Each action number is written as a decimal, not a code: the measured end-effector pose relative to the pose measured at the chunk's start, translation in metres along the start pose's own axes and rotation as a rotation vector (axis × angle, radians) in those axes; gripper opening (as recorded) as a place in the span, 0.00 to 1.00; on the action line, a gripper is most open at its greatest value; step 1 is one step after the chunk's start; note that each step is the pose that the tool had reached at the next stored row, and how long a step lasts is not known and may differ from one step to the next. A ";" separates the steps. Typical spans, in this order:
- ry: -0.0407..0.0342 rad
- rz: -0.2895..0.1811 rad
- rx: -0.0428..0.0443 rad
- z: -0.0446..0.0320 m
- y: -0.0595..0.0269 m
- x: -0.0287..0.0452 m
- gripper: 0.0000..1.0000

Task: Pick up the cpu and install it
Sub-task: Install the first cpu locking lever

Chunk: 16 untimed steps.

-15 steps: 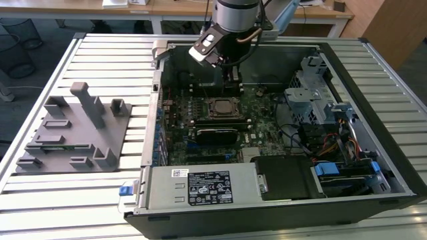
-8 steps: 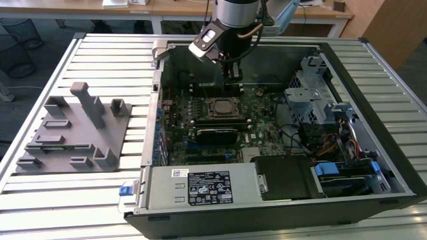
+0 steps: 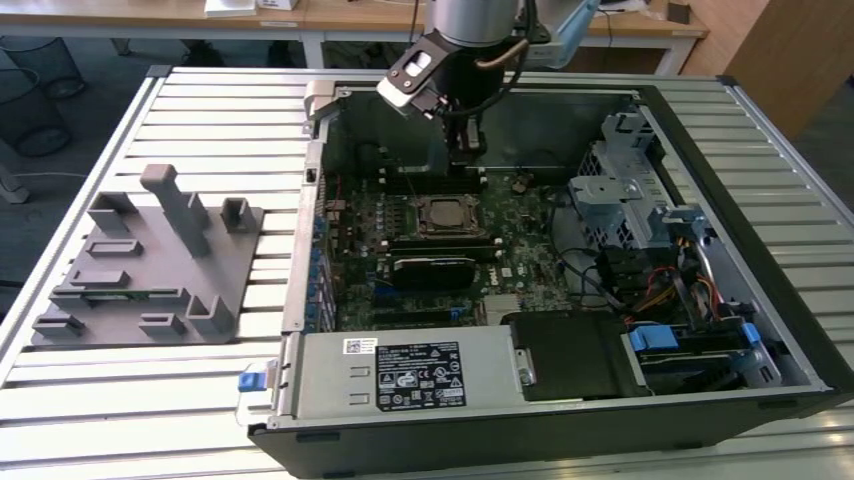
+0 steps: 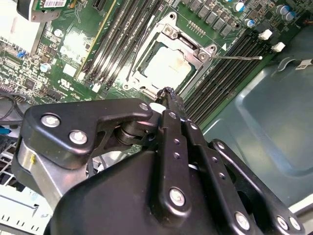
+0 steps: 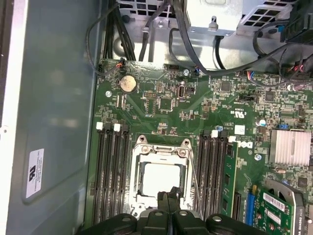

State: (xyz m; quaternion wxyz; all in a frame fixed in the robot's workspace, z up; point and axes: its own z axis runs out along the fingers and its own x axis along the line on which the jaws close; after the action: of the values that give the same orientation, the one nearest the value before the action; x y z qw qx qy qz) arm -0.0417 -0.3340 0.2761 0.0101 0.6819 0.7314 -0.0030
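The gripper (image 4: pixel 167 100) hangs just above the motherboard (image 5: pixel 195 112), fingers pressed together and holding nothing. Beyond its tips the cpu (image 4: pixel 166 66) already sits in the socket (image 5: pixel 160 178) — seated, I judge — frame unlatched.

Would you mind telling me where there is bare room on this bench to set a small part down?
The slatted table is bare behind the grey fixture tray and in front of it, beside the computer case. Inside the case it is crowded: motherboard, cables, and the gripper above.
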 end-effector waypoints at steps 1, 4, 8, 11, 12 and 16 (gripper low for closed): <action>0.0000 0.000 0.0000 -0.0008 0.0000 0.0000 0.11; 0.0000 0.000 0.0000 -0.0037 0.0000 -0.0001 0.11; 0.0003 0.000 -0.0001 -0.0080 0.0001 -0.0002 0.11; 0.0005 -0.001 -0.0004 -0.0079 0.0001 -0.0001 0.11; 0.0004 -0.001 -0.0003 -0.0080 0.0001 -0.0001 0.11; 0.0006 -0.018 -0.0005 -0.0080 0.0001 -0.0002 0.11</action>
State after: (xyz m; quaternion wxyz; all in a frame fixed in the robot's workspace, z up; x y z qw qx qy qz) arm -0.0417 -0.3340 0.2841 0.0100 0.6752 0.7376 -0.0027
